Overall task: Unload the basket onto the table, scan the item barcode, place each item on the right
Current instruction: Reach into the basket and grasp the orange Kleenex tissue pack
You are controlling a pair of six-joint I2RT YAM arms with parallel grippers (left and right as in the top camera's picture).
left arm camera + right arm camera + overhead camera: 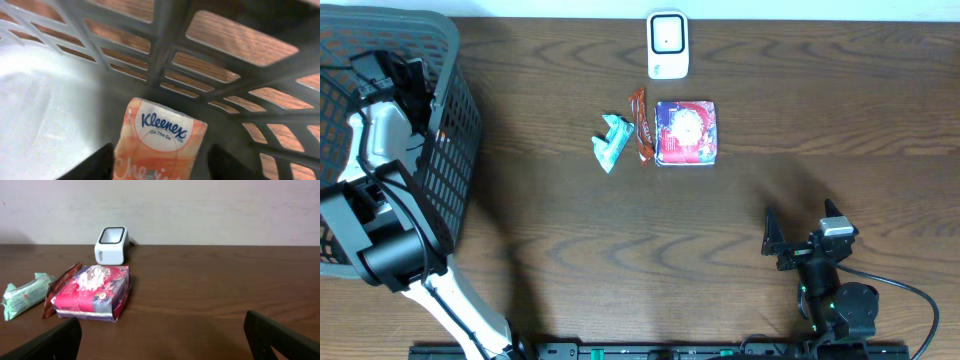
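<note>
Though light, soft and slick-wrapped, wants a gentle pinch across the long edges: Kleenex pack (157, 145), inside basket (165, 50), straddled by left gripper (160, 152), hold impossible to tell; right gripper (160, 327) spread wide.

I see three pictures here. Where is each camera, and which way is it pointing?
Overhead: fixed above the table, looking straight down on basket, scanner and square red packet; left arm and right arm show.
Left wrist: on the left arm inside the basket, facing a Kleenex pack between the left tool fingers.
Right wrist: low over the table, facing level toward scanner and wall; the open right tool shows.
Shared: overhead and right wrist both show scanner and square red packet.
</note>
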